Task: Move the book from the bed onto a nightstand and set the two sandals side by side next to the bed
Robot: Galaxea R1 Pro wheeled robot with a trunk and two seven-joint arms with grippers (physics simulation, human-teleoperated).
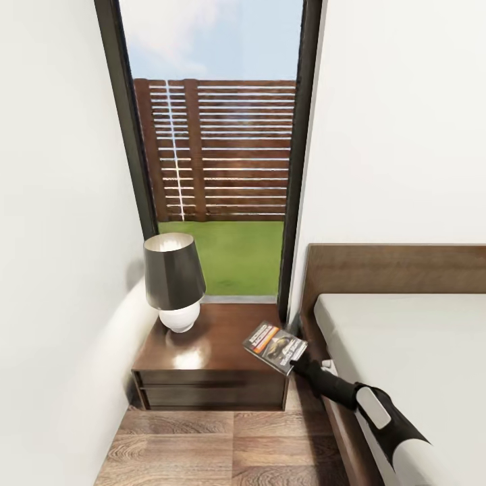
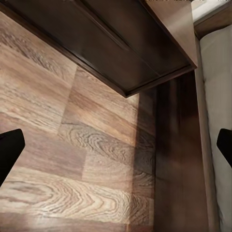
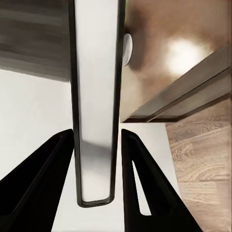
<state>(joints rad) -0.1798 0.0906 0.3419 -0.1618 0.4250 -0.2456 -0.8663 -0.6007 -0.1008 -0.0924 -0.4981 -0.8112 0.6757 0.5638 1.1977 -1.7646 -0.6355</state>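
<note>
The right end effector (image 1: 295,364) grips the book (image 1: 275,346) over the nightstand (image 1: 209,351) corner, lamp (image 1: 174,280) nearby, bed (image 1: 405,351) alongside.

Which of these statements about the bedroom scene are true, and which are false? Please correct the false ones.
1. The right pincer is shut on the book. True.
2. The book lies flat in the middle of the bed. False: it is held over the right edge of the nightstand.
3. A lamp stands on the nightstand. True.
4. The left pincer grips a sandal. False: its fingers are spread wide, with bare wood floor between them.
</note>
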